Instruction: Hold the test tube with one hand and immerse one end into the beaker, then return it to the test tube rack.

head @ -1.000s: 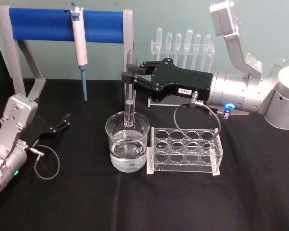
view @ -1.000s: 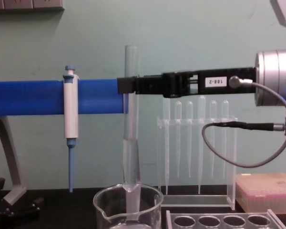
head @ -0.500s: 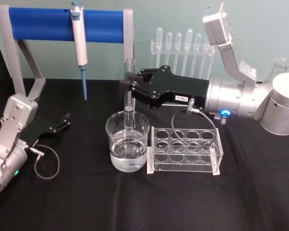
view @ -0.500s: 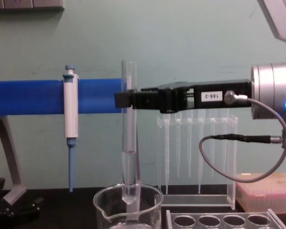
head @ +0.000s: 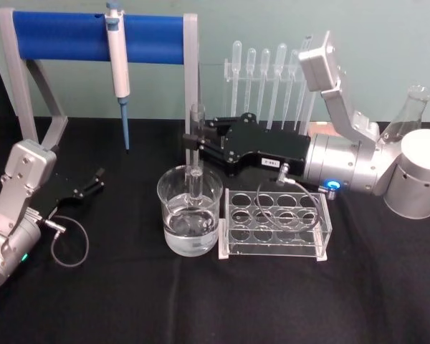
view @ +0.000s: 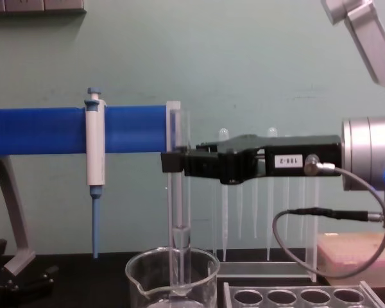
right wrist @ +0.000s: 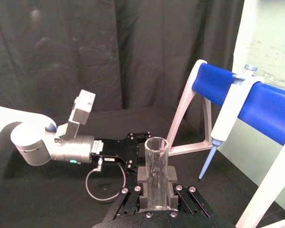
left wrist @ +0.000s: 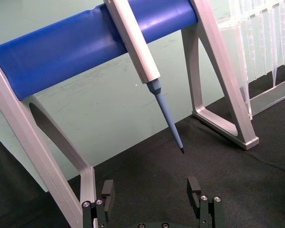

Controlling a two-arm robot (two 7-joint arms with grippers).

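Right gripper [head: 193, 137]: reaches in level from the robot's right, black fingers closed on the tube [head: 197, 118]. The grip falls on the tube's upper part, with a short length and the open rim standing above the fingers. In the right wrist view the gripper [right wrist: 156, 183] clamps the tube [right wrist: 156, 161] from both sides, with glass and pads in contact.

Tube: upright, hanging straight down from the fingertips. In the chest view the tube [view: 179, 212] runs from the gripper [view: 173, 162] down past the rim of the beaker [view: 147, 279], so its rounded end sits inside the beaker. Whether that end meets the water cannot be told.

Beaker [head: 172, 215]: directly below the fingertips, standing on the black table, part filled with clear liquid.

Rack [head: 322, 229]: below the gripper's body, on the wrist side of the beaker and just beside it. All holes on view are vacant. The chest view shows the rack's top [view: 295, 296] lower than the beaker's rim.

Left gripper [head: 99, 175]: low over the table, well apart from the right gripper on the robot's left. The left wrist view shows the fingers [left wrist: 107, 190] spread wide with nothing between them.

Behind the right gripper's fingertips: a blue-barred stand [head: 64, 36] carrying a pipette [head: 117, 57].
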